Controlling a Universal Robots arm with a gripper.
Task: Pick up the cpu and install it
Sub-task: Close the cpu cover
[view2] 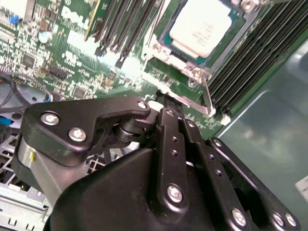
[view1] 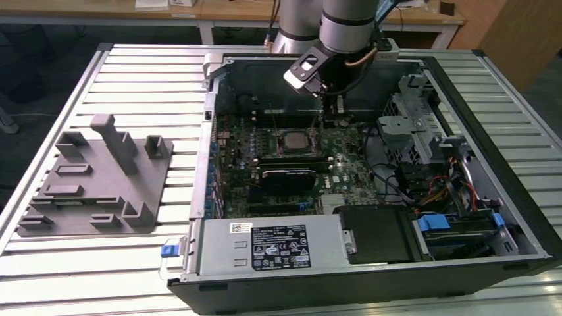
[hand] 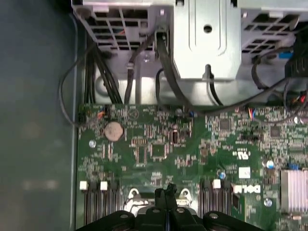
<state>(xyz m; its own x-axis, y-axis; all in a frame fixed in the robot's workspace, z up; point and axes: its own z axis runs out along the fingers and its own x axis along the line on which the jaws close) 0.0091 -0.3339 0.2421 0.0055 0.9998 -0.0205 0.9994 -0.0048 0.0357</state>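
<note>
The cpu (view2: 204,26) is a silvery-white square chip lying flat in the motherboard's socket, with a metal frame around it. In the exterior view the cpu (view1: 295,139) sits at the middle of the green motherboard (view1: 263,141) inside the open computer case. My gripper (view1: 326,120) hangs just beside the socket, toward the exterior view's right. Its slim black fingertips (hand: 166,191) are pressed together with nothing visible between them. In the second wrist view my gripper (view2: 166,102) sits close to the socket's thin metal lever (view2: 204,94).
The open case (view1: 491,105) lies on a slatted metal table (view1: 131,79). A grey tray (view1: 97,184) with upright posts rests at the exterior view's left. Drive cages, cables and a power supply (view1: 272,245) crowd the case around the board.
</note>
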